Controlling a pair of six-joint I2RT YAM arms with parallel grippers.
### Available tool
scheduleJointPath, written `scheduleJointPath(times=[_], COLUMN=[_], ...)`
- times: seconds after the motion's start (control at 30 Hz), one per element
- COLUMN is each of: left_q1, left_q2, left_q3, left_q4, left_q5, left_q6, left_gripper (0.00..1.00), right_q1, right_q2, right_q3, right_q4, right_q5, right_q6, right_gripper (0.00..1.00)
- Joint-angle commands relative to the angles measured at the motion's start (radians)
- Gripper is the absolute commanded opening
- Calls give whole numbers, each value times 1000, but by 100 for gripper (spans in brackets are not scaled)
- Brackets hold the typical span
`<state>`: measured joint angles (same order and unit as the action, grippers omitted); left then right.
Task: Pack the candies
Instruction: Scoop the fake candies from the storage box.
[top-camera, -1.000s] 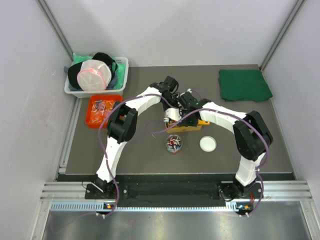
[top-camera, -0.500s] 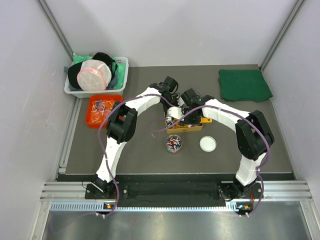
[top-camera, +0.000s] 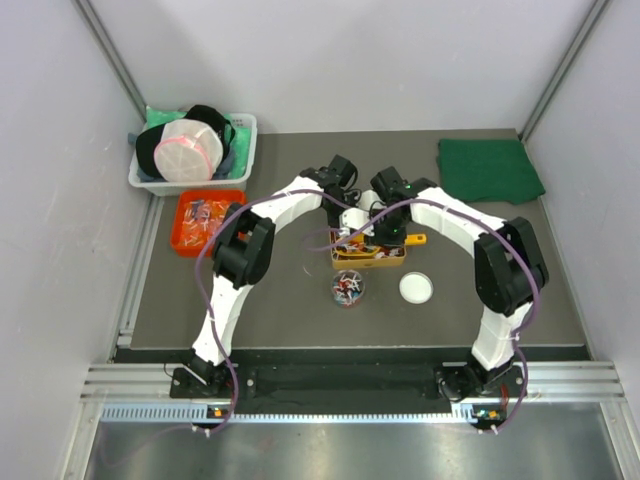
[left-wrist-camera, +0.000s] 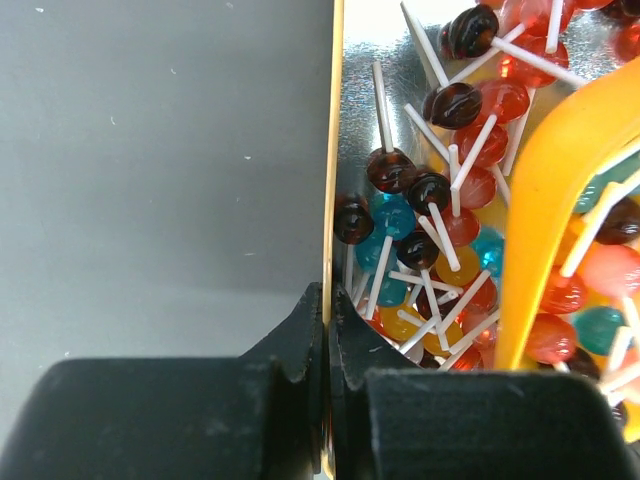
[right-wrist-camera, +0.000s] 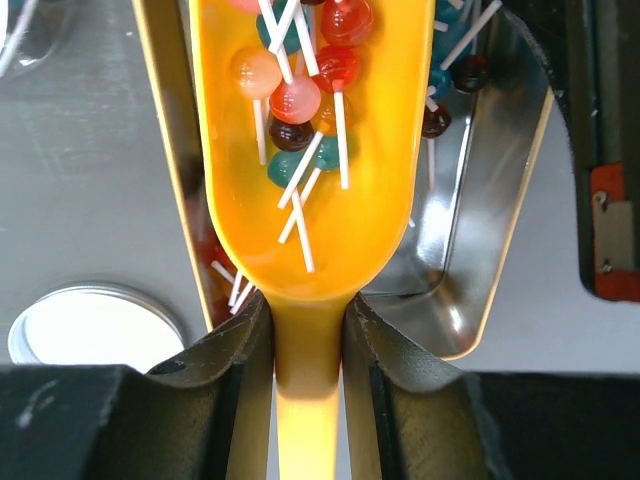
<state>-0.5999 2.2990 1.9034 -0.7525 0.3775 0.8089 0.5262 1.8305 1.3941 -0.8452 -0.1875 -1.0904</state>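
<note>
Candies (left-wrist-camera: 430, 190), small round sweets on white sticks in red, brown, blue and yellow, fill a gold tin (left-wrist-camera: 334, 150) at the table's middle (top-camera: 370, 264). My left gripper (left-wrist-camera: 326, 300) is shut on the tin's left rim. My right gripper (right-wrist-camera: 308, 310) is shut on the handle of an orange scoop (right-wrist-camera: 370, 200). The scoop hangs over the tin (right-wrist-camera: 490, 230) with several candies (right-wrist-camera: 295, 100) in its bowl. In the top view both grippers, left (top-camera: 345, 232) and right (top-camera: 390, 235), meet over the tin.
A small clear jar (top-camera: 348, 288) holding candies stands just in front of the tin, its white lid (top-camera: 417, 288) to the right. An orange tray (top-camera: 205, 220) and a white basket (top-camera: 195, 150) sit at the far left, and a green cloth (top-camera: 488, 168) at the far right.
My right wrist has swung back and to the right with the scoop, uncovering more of the tin. The left arm has not moved.
</note>
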Motion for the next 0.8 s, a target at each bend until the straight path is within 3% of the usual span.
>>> scheduleJointPath(times=[0.0, 0.43, 0.77], left_q1=[-34, -35, -35], left_q2=[-59, -44, -46], left_q3=[-1, 17, 16], left_q4=[-30, -19, -18], left_q5=[41, 34, 34], left_q6=[69, 47, 44], left_gripper=[0, 0, 0], right_q1=[-51, -83, -91], right_q2=[-43, -114, -137], right_q3=[45, -15, -10], right_q4=[44, 124, 61], right_q5=[-81, -37, -32], right_q6=[-38, -39, -103], right_gripper=[0, 0, 0])
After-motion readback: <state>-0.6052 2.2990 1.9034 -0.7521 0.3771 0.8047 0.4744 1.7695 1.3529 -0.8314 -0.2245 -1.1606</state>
